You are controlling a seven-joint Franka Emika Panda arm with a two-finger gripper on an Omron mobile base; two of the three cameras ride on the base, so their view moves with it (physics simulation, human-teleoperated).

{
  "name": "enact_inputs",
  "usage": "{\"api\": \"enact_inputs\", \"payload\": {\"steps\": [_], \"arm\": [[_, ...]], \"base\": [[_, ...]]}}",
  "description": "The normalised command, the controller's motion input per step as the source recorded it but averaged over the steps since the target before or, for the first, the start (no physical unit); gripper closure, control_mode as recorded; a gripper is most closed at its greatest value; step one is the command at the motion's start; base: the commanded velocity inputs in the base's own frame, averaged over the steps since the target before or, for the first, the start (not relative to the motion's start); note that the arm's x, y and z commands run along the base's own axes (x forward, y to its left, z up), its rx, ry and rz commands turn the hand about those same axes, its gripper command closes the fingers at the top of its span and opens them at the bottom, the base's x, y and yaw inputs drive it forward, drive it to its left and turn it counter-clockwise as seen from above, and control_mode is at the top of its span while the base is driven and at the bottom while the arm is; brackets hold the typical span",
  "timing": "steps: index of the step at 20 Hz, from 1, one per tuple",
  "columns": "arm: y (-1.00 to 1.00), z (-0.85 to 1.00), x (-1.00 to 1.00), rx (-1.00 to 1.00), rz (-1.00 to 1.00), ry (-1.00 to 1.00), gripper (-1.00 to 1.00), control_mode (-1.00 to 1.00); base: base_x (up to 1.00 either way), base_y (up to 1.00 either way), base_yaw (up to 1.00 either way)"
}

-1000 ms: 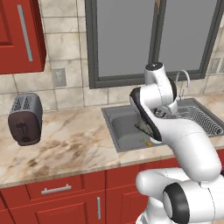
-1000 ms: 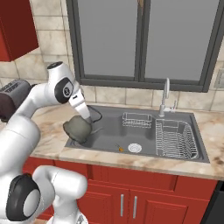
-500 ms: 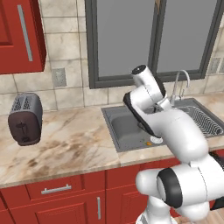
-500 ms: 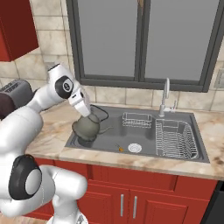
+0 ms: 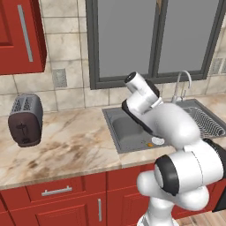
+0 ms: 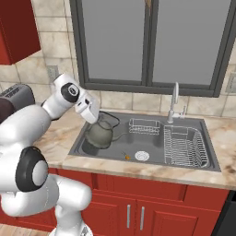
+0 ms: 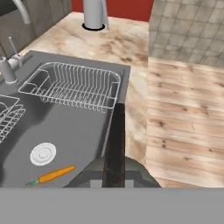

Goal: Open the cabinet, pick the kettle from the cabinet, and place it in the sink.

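The grey-green kettle [image 6: 100,134] hangs by its dark arched handle [image 7: 115,144] over the left end of the sink [image 6: 156,148]. My gripper [image 6: 99,118] is shut on that handle from above. In the hand view the kettle's rounded body [image 7: 89,176] sits just under the hand, with the basin floor [image 7: 74,131] beyond it. I cannot tell whether the kettle touches the floor. The red cabinet [image 5: 17,37] with its long silver handle [image 5: 25,33] hangs at the upper left, its door flat to the front. In the left base view my own arm hides the kettle.
A small carrot [image 6: 126,156] lies beside the round drain [image 6: 141,156]. Wire racks [image 6: 185,145] fill the basin's right side and back, with a chrome faucet [image 6: 174,99] behind. A toaster [image 5: 25,120] stands on the left counter. A paper-towel roll [image 7: 94,13] stands past the sink.
My arm has carried the kettle to the right, from the sink's left rim to over the basin's left end. The grip has stayed shut.
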Motion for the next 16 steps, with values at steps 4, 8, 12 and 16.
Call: {"api": "enact_inputs", "payload": {"steps": [4, 8, 12, 16], "arm": [[-0.21, -0.07, 0.28, -0.02, -0.02, 0.0, 1.0, -1.0], [-0.2, -0.09, 0.21, 0.0, 0.0, 0.0, 1.0, -1.0], [-0.2, -0.14, 0.16, 0.0, 0.0, 0.0, 1.0, -1.0], [-0.27, -0.21, 0.15, 0.0, 0.0, 0.0, 1.0, -1.0]], "base": [[0.0, 0.0, 0.0], [0.0, 0.0, 0.0], [0.0, 0.0, 0.0], [0.0, 0.0, 0.0]]}}
